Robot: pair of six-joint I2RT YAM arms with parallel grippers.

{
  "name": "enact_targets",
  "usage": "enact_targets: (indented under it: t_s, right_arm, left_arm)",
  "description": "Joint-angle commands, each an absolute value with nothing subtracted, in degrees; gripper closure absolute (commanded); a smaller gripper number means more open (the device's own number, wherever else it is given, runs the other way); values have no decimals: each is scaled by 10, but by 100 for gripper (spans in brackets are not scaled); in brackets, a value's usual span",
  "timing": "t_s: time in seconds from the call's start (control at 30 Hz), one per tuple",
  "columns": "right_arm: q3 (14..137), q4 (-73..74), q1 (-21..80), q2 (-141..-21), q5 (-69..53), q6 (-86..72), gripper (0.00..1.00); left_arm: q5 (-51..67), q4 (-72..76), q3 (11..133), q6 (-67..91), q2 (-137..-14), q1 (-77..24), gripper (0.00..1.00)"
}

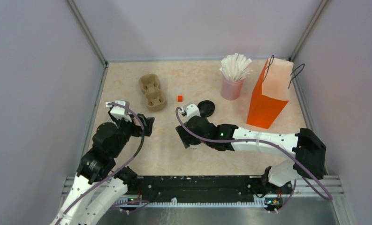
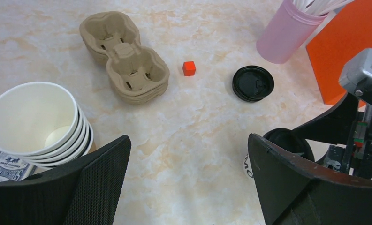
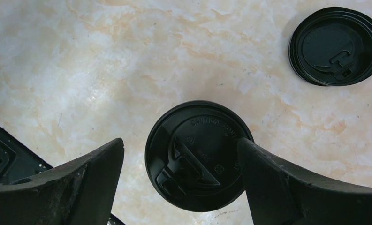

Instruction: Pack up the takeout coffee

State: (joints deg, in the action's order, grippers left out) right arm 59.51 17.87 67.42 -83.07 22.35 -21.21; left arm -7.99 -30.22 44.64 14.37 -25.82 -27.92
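The takeout coffee (image 3: 198,157) stands on the table, and the right wrist view looks straight down on its round black lid. My right gripper (image 3: 180,140) is open around it. The left finger stands clear of the lid, and the right finger's tip (image 3: 249,150) overlaps the lid's rim. In the left wrist view the coffee (image 2: 287,140) peeks out behind my right finger. My left gripper (image 2: 187,140) is open over bare table with nothing between its fingers. From the top view the right gripper (image 1: 186,136) covers the coffee, and the left gripper (image 1: 146,125) is a short way to its left.
The orange paper bag (image 1: 268,98) stands at the back right, next to a pink cup of white straws (image 1: 232,86). A stack of loose black lids (image 1: 206,108), a red cube (image 1: 179,98) and a cardboard cup carrier (image 1: 152,92) lie mid-table. Stacked lidless cups (image 2: 34,122) are by my left finger.
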Motion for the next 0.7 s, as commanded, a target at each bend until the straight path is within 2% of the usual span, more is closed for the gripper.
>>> enact_targets:
  t_s: [0.0,0.23,0.67]
  right_arm:
    - [632,195,686,-828,233,-219,11]
    - [633,201,687,-806,259,-219,11]
    - [612,198,684,-843,262,-213,9]
  left_arm:
    - [-103,-282,434,124,-243,-280,1]
    - [-120,-279,432,122,-221,-280,1]
    - [-122,-279,429,122,-219,-280,1]
